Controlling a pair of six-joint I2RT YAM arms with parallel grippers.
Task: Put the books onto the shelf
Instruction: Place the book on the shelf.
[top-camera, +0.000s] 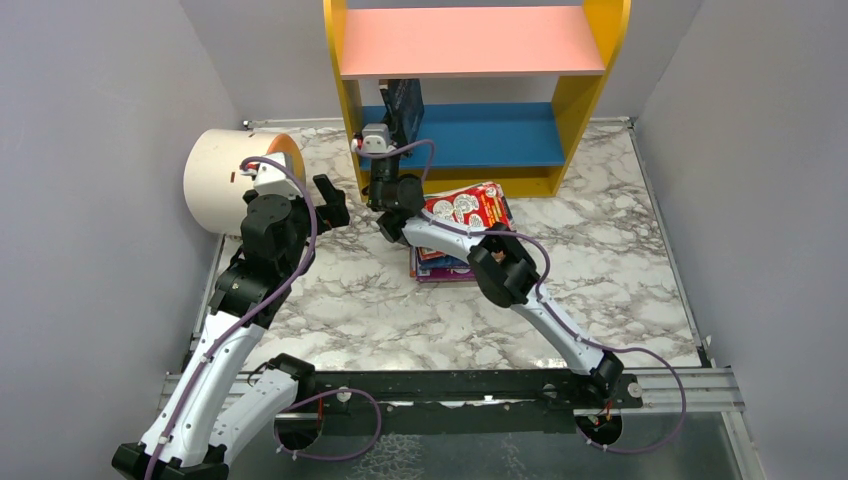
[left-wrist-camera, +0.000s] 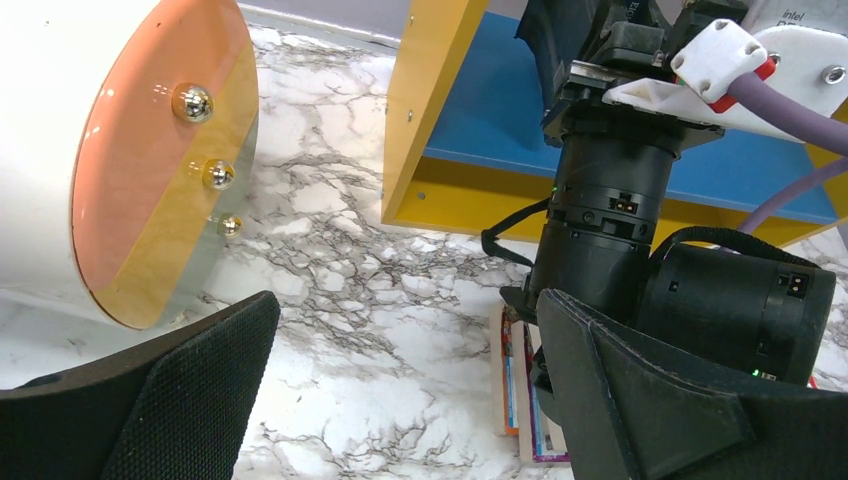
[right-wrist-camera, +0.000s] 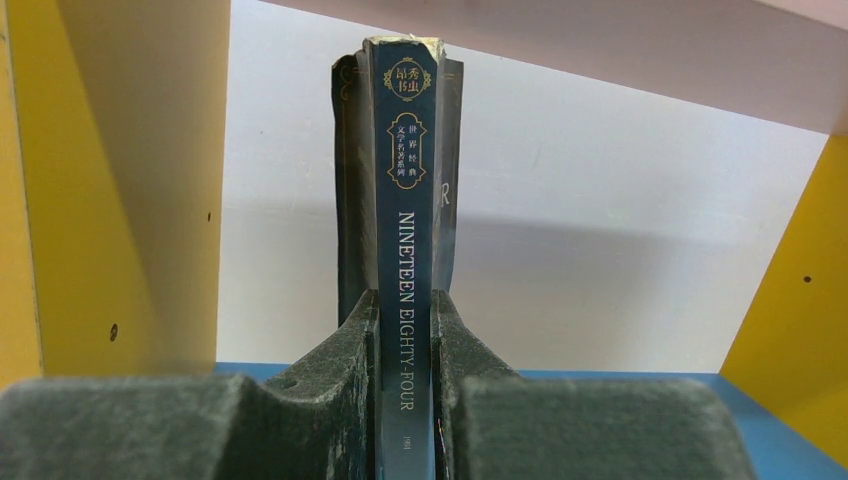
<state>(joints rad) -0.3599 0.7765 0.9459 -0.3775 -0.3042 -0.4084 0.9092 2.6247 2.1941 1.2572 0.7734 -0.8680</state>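
Right gripper (right-wrist-camera: 405, 322) is clamped low on the spine of the dark blue book (right-wrist-camera: 405, 190), "Nineteen Eighty-Four", which stands upright. The book is inside the lower bay of the shelf (top-camera: 470, 42) at the table's 12 o'clock edge. It hangs over the blue lower board (top-camera: 495, 135), toward the left yellow side panel (right-wrist-camera: 95, 200) but apart from it. Your fingers hide the bottom edge, so I can't tell if it's seated on the board.

Left gripper (left-wrist-camera: 410, 385) has its jaws wide apart and holds nothing. It's parked around 10 o'clock, next to the cream cylinder (top-camera: 225, 180).

The other books (top-camera: 462, 215) lie in a flat stack mid-table, red cover on top, partly under your right forearm.

What can bite you from here:
- If you let go before the book is down, it drops and tips. It's thin, the covers splay at the top, and nothing props it at 3 o'clock. Lean it on the panel at its 9 o'clock.
- The book's top looks close under the pink upper board (right-wrist-camera: 600, 50). Any upward move likely jams or bends the spine.
- If the pads only crack apart before you back out, they drag the book toward 6 o'clock and off the board.
- A low retreat lets your right elbow sweep the stack.
- The left wrist view shows the right arm's wrist just ahead of the left gripper's right finger. Swing either arm sideways and they could clip.
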